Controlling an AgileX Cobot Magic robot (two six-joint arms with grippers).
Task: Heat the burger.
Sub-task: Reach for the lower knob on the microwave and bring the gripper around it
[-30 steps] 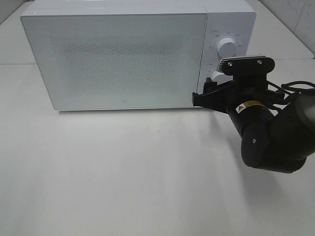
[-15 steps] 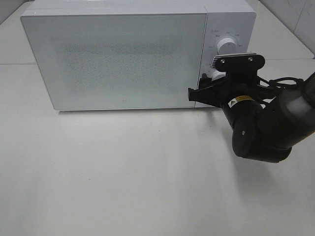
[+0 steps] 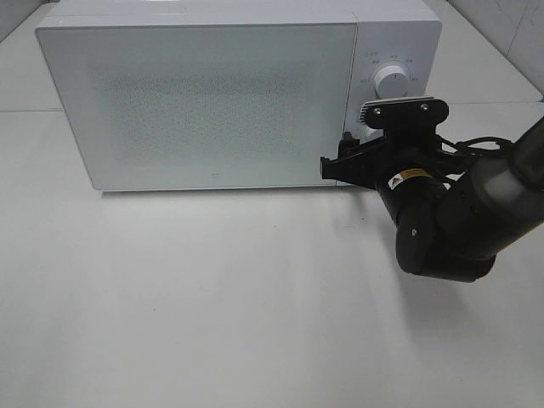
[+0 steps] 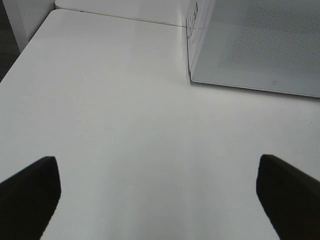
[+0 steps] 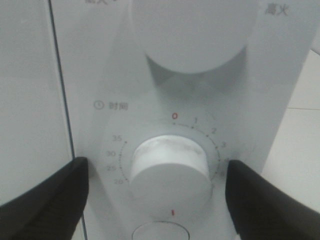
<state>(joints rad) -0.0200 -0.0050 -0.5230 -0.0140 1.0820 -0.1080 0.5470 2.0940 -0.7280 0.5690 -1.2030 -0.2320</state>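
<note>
The burger is out of view. The white microwave point(image 3: 212, 93) stands at the back of the table with its door shut. My right gripper point(image 3: 360, 146) is up against the control panel. In the right wrist view this right gripper point(image 5: 156, 170) is open, its two black fingers point(image 5: 47, 200) on either side of the timer knob point(image 5: 170, 172) and apart from it. The knob's red mark points down, away from the red 0. My left gripper point(image 4: 157, 172) is open over bare table near the microwave's left front corner point(image 4: 191, 77). It does not show in the exterior view.
The power knob point(image 3: 393, 81) sits above the timer knob on the panel. The right arm's dark body point(image 3: 450, 229) and its cable hang over the table's right side. The white table point(image 3: 212, 297) spreads in front of the microwave.
The right gripper has moved left and closer in to the microwave's control panel, and now brackets the timer knob. The microwave door has stayed shut.
</note>
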